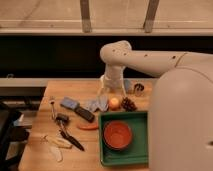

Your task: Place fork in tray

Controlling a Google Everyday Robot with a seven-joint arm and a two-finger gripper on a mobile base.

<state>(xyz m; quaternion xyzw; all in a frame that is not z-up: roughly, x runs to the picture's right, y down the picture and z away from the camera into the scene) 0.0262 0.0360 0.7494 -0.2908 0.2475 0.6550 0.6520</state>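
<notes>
The gripper (104,91) hung at centre frame, fingers spread and empty; the fork (52,107) lay at left, well apart from the green tray (122,158).

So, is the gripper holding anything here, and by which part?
Nothing is held. The gripper hangs open over the table; the fork lies on it, far left.

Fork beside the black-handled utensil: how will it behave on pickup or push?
The fork looks thin and metallic, so probably stiff and light. It lies flat on the wooden table, so it may slide or spin if nudged and be hard to pinch. The gripper, open, hangs over the table's back, away from it.
</notes>
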